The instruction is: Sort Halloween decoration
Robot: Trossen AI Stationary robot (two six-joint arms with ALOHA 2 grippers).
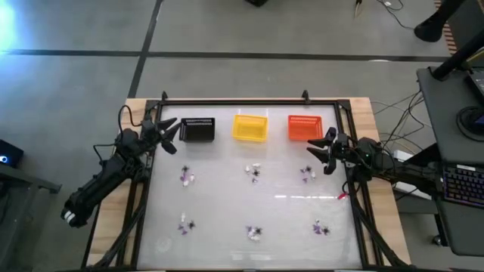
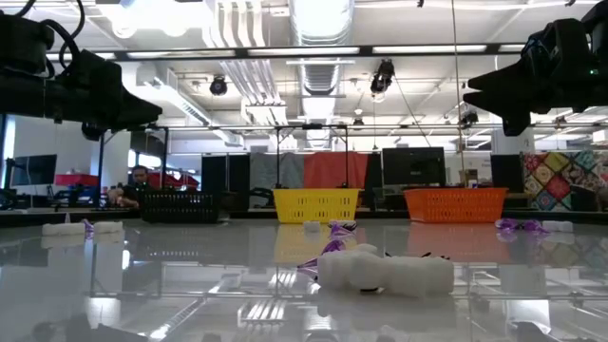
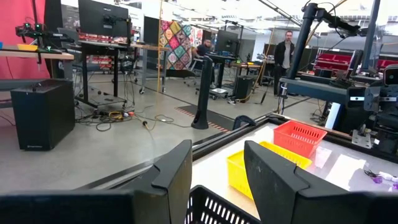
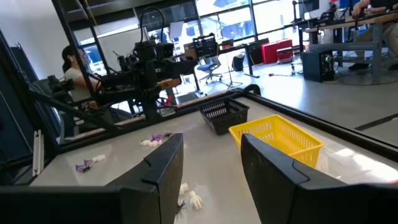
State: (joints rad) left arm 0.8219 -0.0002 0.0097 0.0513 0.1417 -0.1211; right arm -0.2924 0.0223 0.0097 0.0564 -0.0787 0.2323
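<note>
The Halloween decoration is lying in 6 small clusters on the white table (image 1: 227,227), in 2 rows of 3, all on the side of the yellow basket (image 1: 249,128) that faces away from the table's far edge. Nothing is sitting in the yellow basket, the black basket (image 1: 198,130) or the orange basket (image 1: 305,128) as far as the high view is showing, so the sorting is looking unstarted.

The left tool (image 1: 168,134) is hovering just beside the black basket, on the side away from the yellow basket, with its 2 fingers standing apart and gripping nothing; the left wrist view is showing bare space between them. The right tool (image 1: 316,150) is hovering just below the orange basket's corner, likewise part open and carrying nothing.

The relation that matters: the right tool is nearly over the cluster beside it (image 1: 307,174), which is lying a short way further from the orange basket than the tool is. The left tool's nearest cluster (image 1: 187,177) is lying noticeably further off, diagonally out from the black basket. So the right arm is looking nearer to a first pick, needing a turn downward and a shift to the cluster as well as a descent. The trinkets are too small to be showing any long axis from above; the low view is showing 1 pale lumpy piece (image 2: 385,272) with a purple scrap (image 2: 328,252) touching it
</note>
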